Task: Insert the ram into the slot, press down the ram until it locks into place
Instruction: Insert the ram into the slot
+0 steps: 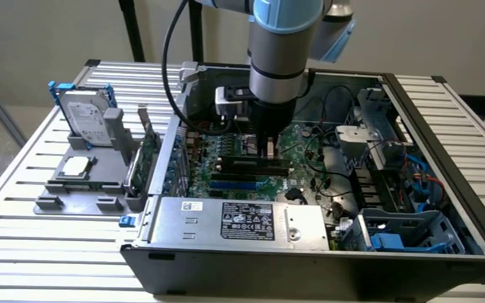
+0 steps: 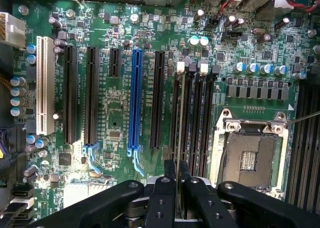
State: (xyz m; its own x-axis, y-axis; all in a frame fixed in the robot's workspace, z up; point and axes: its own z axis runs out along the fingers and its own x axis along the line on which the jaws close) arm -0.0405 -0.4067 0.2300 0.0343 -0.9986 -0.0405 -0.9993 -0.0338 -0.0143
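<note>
Holding the ram [image 2: 177,118] edge-on right along the slot [image 2: 184,107], just beside the CPU socket [image 2: 250,158].

The gripper [image 2: 176,172] is nearly closed, fingers [image 2: 169,170] pinching the stick's flat faces, probably so its bottom edge stays square to the slot and any push goes straight down. Can't tell if it's already seated or just hovering above. A white latch [image 2: 181,66] sits at the slot's far end, right past the stick's tip. The sister slots [image 2: 205,118] toward the CPU socket look empty, so there's free room on that side, and the case walls [image 1: 310,271] stand well away from the CPU socket, so the arm [image 1: 276,57] isn't crowded.
</note>
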